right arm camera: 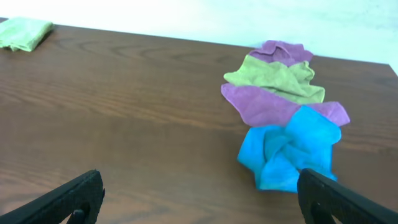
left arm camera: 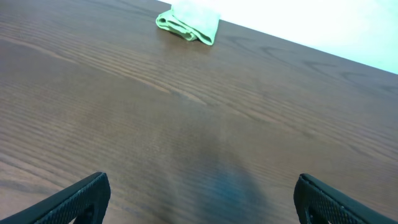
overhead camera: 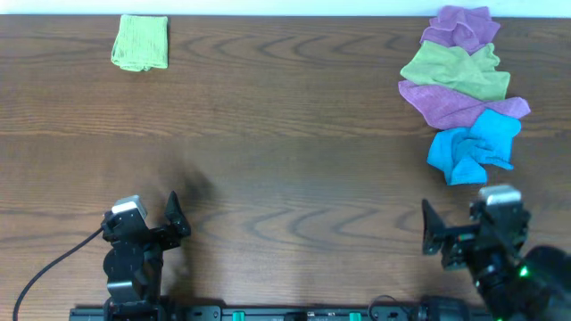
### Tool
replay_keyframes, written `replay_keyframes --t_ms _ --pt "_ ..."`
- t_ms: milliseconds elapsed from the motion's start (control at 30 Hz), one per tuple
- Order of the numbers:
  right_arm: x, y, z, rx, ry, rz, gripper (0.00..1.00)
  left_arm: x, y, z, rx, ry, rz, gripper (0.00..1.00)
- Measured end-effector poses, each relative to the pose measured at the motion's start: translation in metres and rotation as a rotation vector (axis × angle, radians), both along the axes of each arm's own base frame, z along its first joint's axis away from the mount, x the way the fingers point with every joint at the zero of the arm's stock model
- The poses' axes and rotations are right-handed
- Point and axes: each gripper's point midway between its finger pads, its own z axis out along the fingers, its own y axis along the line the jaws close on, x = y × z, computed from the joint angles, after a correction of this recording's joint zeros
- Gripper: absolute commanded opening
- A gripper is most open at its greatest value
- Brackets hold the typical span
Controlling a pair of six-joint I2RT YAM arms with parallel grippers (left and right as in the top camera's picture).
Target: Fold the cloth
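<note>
Overhead, we see the cloth (overhead camera: 141,43) lying as a compact lime-green rectangle at the far left of the counter (overhead camera: 285,160), well apart from both arms and from the heap of other cloths (overhead camera: 464,89), purple, olive and blue, at the far right. The left wrist view shows stacked layers along its near edge, so we judge it doubled over at least once. The jaws of the left arm (overhead camera: 134,245) and of the right arm (overhead camera: 486,241) stand wide apart and hold nothing, near the front edge. We expect the cloth to be light, limp and slightly clingy on the wood: it will sag from a single pinch, and its layers may slide apart. We would pinch a corner or the layered edge, through every layer, low against the counter.
</note>
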Motion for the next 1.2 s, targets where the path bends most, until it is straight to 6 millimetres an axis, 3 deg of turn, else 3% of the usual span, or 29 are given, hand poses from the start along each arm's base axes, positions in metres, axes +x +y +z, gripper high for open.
replay_keyframes --t_ms 200,567,967,1200 --pt "-0.007 0.001 -0.028 0.000 -0.045 0.000 0.99 0.000 0.000 0.000 0.001 0.000 0.002 0.95" --pt "0.001 0.000 -0.069 0.022 -0.092 -0.011 0.99 0.000 0.000 0.000 0.001 0.000 0.002 0.95" --pt "0.012 -0.001 -0.093 0.047 -0.100 -0.022 0.99 0.000 0.000 0.000 0.001 0.000 0.002 0.95" --pt "0.024 -0.002 -0.135 0.053 -0.040 -0.024 0.99 0.000 0.000 0.000 0.001 0.000 0.002 0.96"
